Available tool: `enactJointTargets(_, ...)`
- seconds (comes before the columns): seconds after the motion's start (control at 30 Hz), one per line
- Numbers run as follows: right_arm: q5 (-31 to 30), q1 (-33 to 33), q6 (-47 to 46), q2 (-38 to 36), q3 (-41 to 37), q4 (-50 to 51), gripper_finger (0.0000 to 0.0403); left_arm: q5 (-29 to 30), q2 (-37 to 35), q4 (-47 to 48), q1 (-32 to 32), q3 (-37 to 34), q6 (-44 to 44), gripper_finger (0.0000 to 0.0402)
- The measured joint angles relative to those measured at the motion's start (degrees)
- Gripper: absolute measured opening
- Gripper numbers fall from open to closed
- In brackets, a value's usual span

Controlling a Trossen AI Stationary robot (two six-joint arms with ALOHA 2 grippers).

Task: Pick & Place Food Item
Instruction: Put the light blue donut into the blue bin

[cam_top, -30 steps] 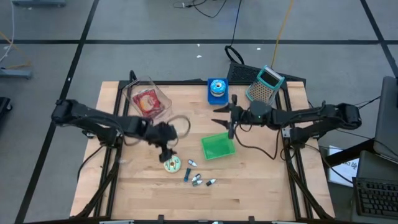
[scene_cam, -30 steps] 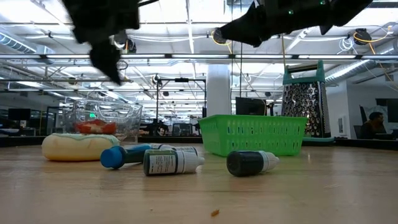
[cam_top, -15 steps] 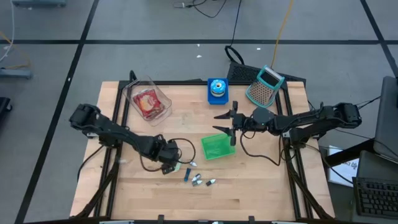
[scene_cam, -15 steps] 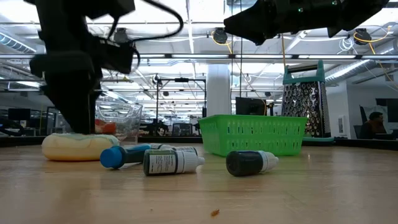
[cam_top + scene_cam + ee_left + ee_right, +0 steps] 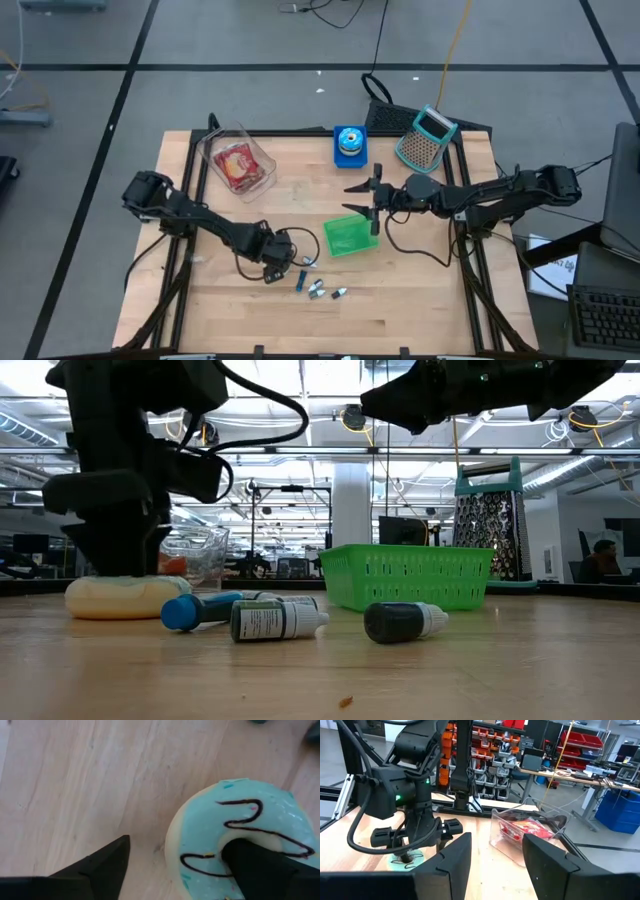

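Observation:
A ring doughnut with pale blue icing and dark squiggles [image 5: 240, 820] lies flat on the wooden table, left of the middle near the front [image 5: 110, 598]. My left gripper [image 5: 272, 262] stands over it pointing down, open. One finger is in the doughnut's hole and the other is outside the ring [image 5: 177, 845]. A green basket [image 5: 350, 236] stands right of the doughnut. My right gripper [image 5: 358, 195] hangs open and level above the basket's far side, with nothing between its fingers [image 5: 495, 845]. My left gripper comes at the doughnut from above, fingers pointing down. One finger [image 5: 260, 870] fills the hole and lies against the inner wall of the ring [image 5: 225, 851]. The other finger [image 5: 102, 867] stands outside the ring, with bare table showing between it and the doughnut's rim. The doughnut rests flat on the table.
Several small dropper bottles [image 5: 318, 288] lie just right of the doughnut. A clear container with red food [image 5: 237, 163] stands at the far left. A blue object [image 5: 349, 143] and a box grater [image 5: 425, 137] stand along the far edge.
My left gripper has come down and toward the table's near edge onto the doughnut, tipping from a slant to pointing nearly straight down. One finger has gone into the hole. The doughnut stays where it was.

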State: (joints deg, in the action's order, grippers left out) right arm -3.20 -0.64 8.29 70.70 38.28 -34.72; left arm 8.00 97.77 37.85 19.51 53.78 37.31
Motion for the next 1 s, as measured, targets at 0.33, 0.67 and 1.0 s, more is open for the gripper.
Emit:
enactJointTargets(0.33,0.00,0.00,-0.02,0.00,0.00,0.46,0.0164,-0.47,-0.69,0.56,-1.00,-0.02,-5.80,0.0139)
enactJointTargets(0.67,0.00,0.00,-1.86,0.02,0.02,1.17,0.0164,7.12,-8.56,4.82,-6.48,2.85,-11.17,0.0023)
enactJointTargets(1.0,0.24,1.26,5.27,0.52,0.02,2.83,0.0164,7.98,-18.17,-14.74,-13.31,4.44,-26.88,0.0025)
